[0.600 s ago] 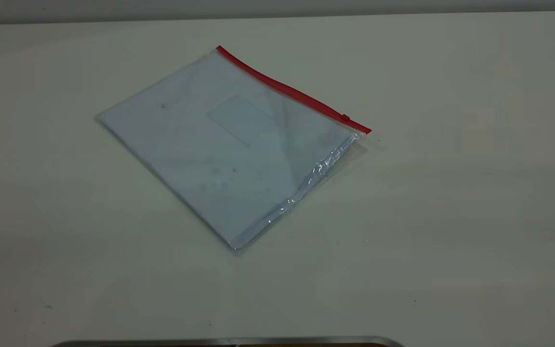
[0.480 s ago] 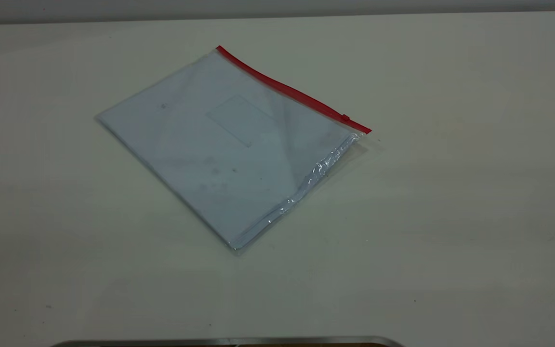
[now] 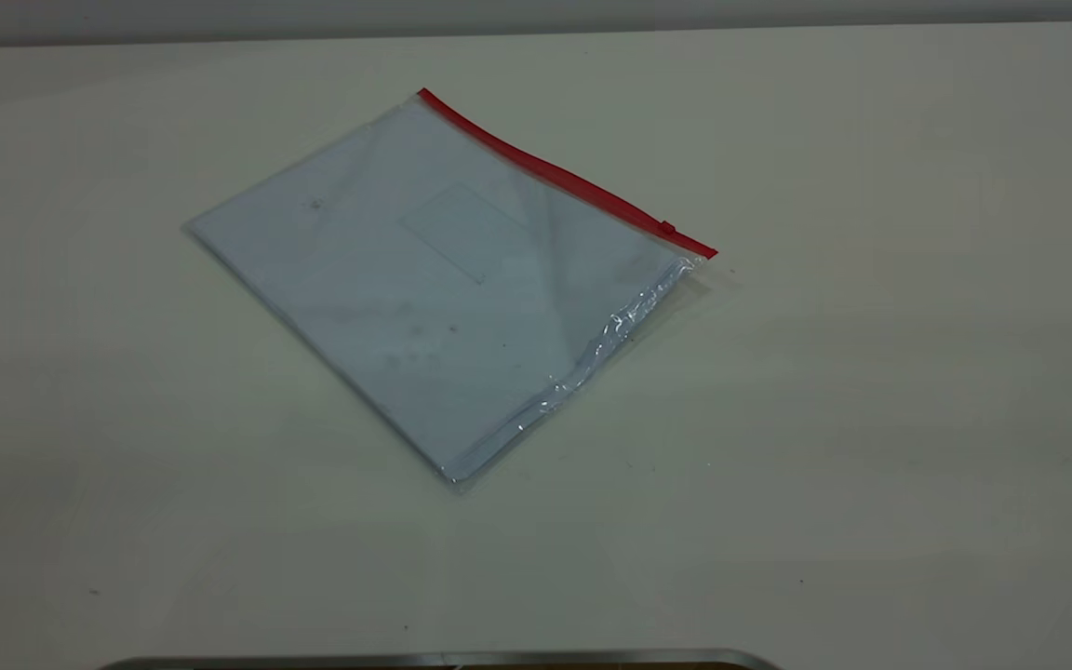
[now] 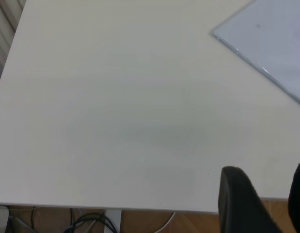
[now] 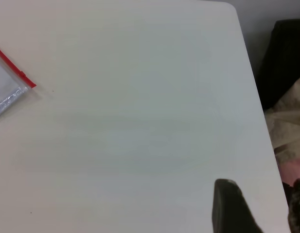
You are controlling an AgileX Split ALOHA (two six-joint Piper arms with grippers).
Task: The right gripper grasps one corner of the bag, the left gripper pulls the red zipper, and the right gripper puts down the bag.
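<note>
The bag [image 3: 443, 279] lies flat on the white table [image 3: 871, 419], clear with white paper and a faint label pocket. The red zipper [image 3: 564, 177] runs along its far long edge, with the slider tab [image 3: 667, 227] near the right end. The corner [image 3: 708, 253] meets the crinkled short edge. Neither gripper shows in the exterior view. The left gripper [image 4: 266, 171] is open near the table's edge, far from the bag [image 4: 271, 43]. The right gripper [image 5: 261, 184] is open over bare table, well away from the bag's corner [image 5: 30, 85].
A metal strip [image 3: 443, 659] runs along the table's front edge. Beyond the table's side edge, the right wrist view shows dark and pale cloth [image 5: 286, 63]. Cables [image 4: 86, 223] hang below the table edge in the left wrist view.
</note>
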